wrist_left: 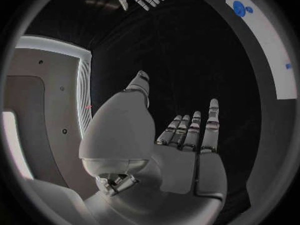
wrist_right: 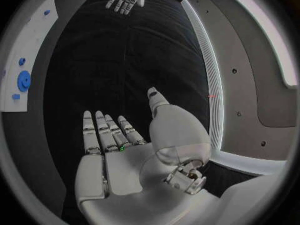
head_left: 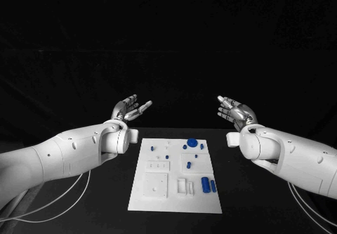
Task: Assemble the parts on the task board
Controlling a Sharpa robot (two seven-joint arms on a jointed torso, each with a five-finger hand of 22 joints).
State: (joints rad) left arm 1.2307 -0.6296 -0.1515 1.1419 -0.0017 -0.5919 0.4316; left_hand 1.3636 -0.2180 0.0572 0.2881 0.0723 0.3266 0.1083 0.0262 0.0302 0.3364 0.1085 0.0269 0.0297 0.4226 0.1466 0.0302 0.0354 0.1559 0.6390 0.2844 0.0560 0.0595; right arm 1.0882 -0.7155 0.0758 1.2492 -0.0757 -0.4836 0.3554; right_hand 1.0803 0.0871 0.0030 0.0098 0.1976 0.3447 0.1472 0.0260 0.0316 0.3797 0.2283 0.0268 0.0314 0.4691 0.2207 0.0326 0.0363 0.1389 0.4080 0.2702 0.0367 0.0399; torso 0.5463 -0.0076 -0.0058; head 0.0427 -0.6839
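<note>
Both arms are reaching out over the black table [head_left: 84, 204], and neither hand is carrying anything. The left hand [head_left: 130, 108] is hanging above the far edge at about ten o'clock from the task board [head_left: 158, 200], palm turned inward, its silver fingers [wrist_left: 209, 127] stretching out straight and lying close side by side with the thumb standing apart. The right hand [head_left: 235, 111] is mirroring it at about two o'clock, fingers [wrist_right: 100, 135] extended and loosely apart, thumb off to one side, nothing between them.

The task board is lying flat in the middle of the table, well apart from both hands: a matte white rectangular plate with raised square blocks and shallow recesses. The blue parts are sitting on it, smooth and plastic-looking. A round blue disc [head_left: 192, 142] is sitting toward twelve o'clock on the board, with a small oval piece [head_left: 201, 146] just beside it. Two blue cylinders [head_left: 205, 184] are lying near the five o'clock corner. Tiny blue pegs [head_left: 166, 156] are dotting the middle. No writing is readable on the board.
</note>
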